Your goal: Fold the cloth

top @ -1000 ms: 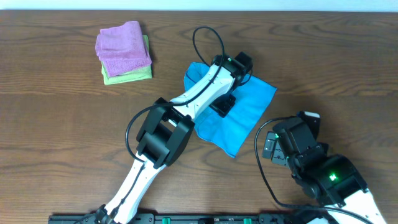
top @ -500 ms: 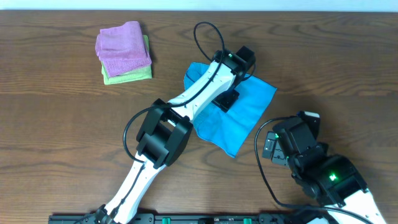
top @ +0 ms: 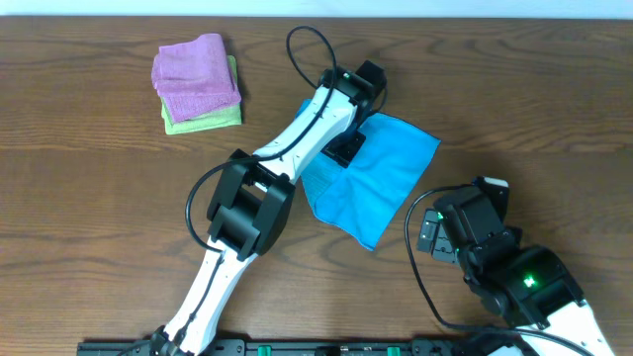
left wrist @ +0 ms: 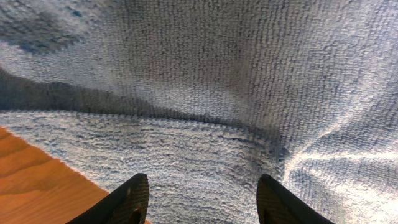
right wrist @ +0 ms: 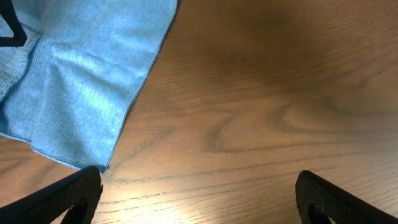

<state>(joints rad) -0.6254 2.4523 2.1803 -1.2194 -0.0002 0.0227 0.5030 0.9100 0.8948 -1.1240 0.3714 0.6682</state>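
Observation:
The sky-blue cloth (top: 386,173) lies spread and slightly rumpled in the middle of the wooden table. My left gripper (top: 343,150) hangs over its upper-left part. In the left wrist view the cloth (left wrist: 205,93) fills the frame, with a crease running across it. My left gripper (left wrist: 202,202) is open, with nothing between its fingertips (left wrist: 132,198). My right gripper (top: 475,213) is to the right of the cloth's near corner, over bare table. In the right wrist view it (right wrist: 199,199) is open and empty, and the cloth (right wrist: 81,74) lies at the upper left.
A pink folded cloth (top: 194,75) lies on a light green folded cloth (top: 210,119) at the back left. The left arm (top: 297,148) and its cable loop (top: 307,49) cross the cloth's left side. Bare wood (right wrist: 267,106) lies under the right gripper.
My left gripper and wrist have moved a little back and to the left over the cloth, now covering its upper-left corner. The right arm has not moved.

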